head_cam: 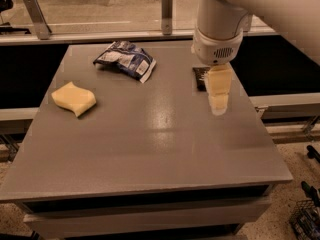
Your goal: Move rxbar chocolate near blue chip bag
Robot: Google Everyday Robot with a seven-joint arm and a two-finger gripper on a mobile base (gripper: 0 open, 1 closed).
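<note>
Grey and matte, the tabletop (150,149) fills most of the view, with a faint sheen across its middle. Beyond its far edge runs a pale rail (100,35), and a metal post (166,11) stands upright on it.

White and bulky, the robot arm (220,24) comes in from the upper right and ends over the far right part of the tabletop, its round wrist pointing straight down.

Next in size is the blue chip bag (125,59) — crumpled dark blue foil with white patches and a white label. It lies at the far side of the tabletop, a little left of centre and well left of the arm.

A yellow wavy sponge (74,98) rests flat on the left side, nearer than the bag and apart from it.

Below the wrist hangs the cream-coloured hand (218,101), pointing down over the right side of the tabletop. How far open it is cannot be told, and nothing shows in its grasp.

Smallest is the rxbar chocolate (200,77) — a dark, flat bar lying on the tabletop at the far right. Only its left part shows, as the hand and wrist cover the rest. It sits just beside the hand, on the hand's far left, and well apart from the blue chip bag, with bare surface between them.
</note>
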